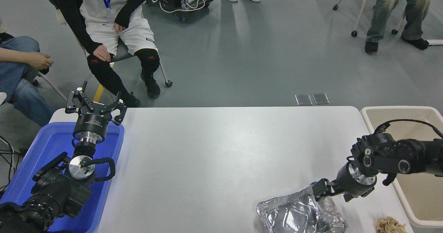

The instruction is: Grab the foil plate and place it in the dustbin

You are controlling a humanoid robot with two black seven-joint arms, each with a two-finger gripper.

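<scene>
Right end effector (320, 188) pinching the far rim of the foil plate (299, 215), which lies on the tabletop (221, 157); lift and transfer to the dustbin (408, 115) remain. Left end effector (93, 105) parked, spread.

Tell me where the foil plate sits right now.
The foil plate lies at the table's near right corner in the head view, under the right claw, left of the tan clump and dustbin.
</scene>
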